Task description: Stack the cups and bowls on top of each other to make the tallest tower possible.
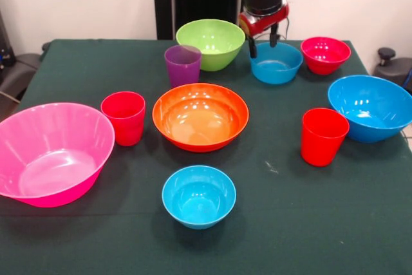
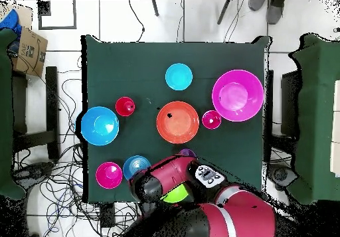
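Your tower is not begun: every cup and bowl sits singly on the table [image 1: 77, 69], and the gripper [image 1: 262, 43], jaws apart and empty, hovers over the far small blue bowl [image 1: 275, 63].

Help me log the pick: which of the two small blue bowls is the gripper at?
The far small blue bowl, between the lime green bowl and the red-magenta bowl. The gripper hangs over its rim; the other small blue bowl sits alone at the table's near edge.
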{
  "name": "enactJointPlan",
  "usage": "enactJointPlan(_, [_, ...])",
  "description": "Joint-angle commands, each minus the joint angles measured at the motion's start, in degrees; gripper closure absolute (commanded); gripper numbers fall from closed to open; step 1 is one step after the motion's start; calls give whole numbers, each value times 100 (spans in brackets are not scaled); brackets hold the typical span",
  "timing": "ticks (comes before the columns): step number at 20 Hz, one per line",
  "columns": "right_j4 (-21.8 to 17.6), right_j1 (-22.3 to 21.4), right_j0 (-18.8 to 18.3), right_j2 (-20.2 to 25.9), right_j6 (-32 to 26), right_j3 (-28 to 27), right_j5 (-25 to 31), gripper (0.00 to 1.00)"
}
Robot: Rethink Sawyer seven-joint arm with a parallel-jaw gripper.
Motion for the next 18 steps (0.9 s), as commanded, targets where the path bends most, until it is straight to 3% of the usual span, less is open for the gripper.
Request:
enactJointPlan(1, [-212,-256,-18,35,172,-432,12,0])
enactJointPlan(18, [-42,-693,21,104,2,-498,534,0])
